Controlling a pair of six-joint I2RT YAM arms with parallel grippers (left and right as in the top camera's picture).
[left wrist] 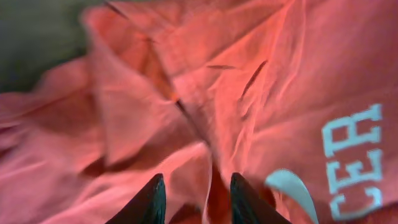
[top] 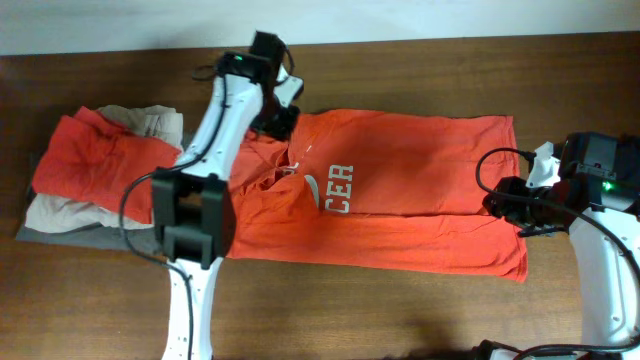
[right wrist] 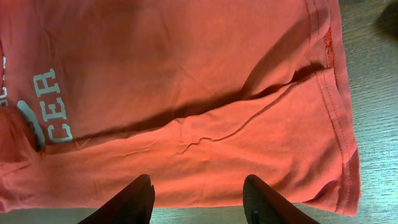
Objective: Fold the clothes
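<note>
Orange-red short-sleeved T-shirt (top: 400, 190) lay centre frame, one lengthwise fold seemingly begun, collar end crumpled. We saw left gripper (left wrist: 196, 186) part-open, right gripper (right wrist: 199, 186) half-open, both empty. Most folding remained.

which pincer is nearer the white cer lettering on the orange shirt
Left. The left pincer is over rumpled fabric right beside the lettering; the right pincer is at the hem end of the shirt, well away from it.
</note>
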